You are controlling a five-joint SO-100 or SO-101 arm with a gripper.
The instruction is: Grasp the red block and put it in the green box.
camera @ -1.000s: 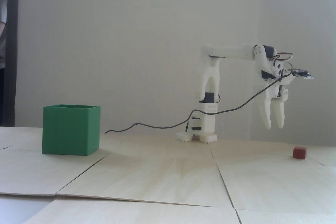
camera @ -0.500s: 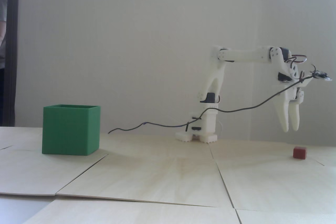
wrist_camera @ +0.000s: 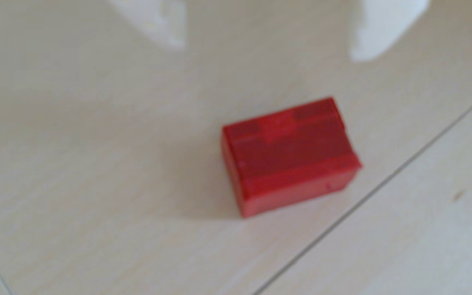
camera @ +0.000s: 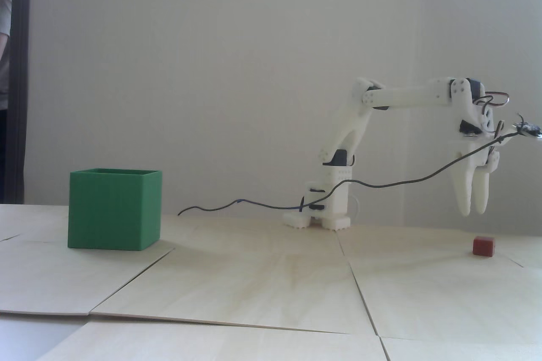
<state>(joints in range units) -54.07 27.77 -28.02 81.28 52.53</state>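
The red block (camera: 483, 246) is a tiny dark-red cube on the pale wooden table at the right of the fixed view. In the wrist view the red block (wrist_camera: 288, 154) lies just right of centre, blurred. My white gripper (camera: 473, 212) hangs pointing down, above the block and slightly to its left, clear of the table. In the wrist view the gripper (wrist_camera: 269, 51) shows as two white fingertips (wrist_camera: 371, 42) at the top edge, wide apart with bare table between them, open and empty. The green box (camera: 114, 210) stands far left on the table, open-topped.
A black cable (camera: 381, 184) runs from the wrist past the arm's base (camera: 326, 200) to the table. The table (camera: 271, 293) is made of several wooden panels with seams. Red and green dots are on the back wall.
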